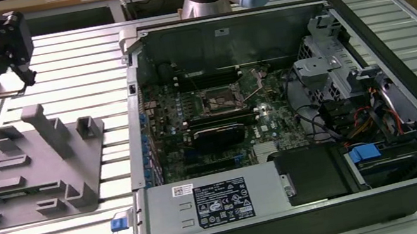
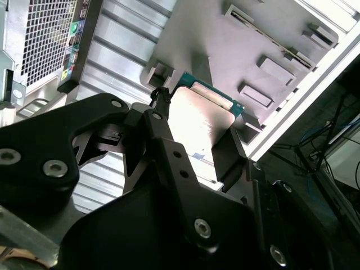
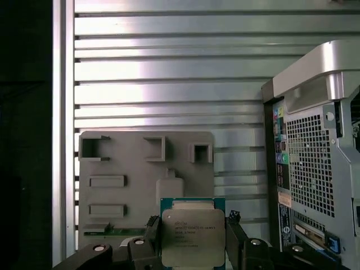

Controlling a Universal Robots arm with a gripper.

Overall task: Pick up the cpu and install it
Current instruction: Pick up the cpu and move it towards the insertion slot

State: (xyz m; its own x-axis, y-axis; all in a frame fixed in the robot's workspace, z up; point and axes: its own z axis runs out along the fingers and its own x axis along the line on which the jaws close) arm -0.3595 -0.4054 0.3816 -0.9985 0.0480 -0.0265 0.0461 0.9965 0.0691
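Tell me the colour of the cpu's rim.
The cpu rim is green; clearest in the first wrist view.
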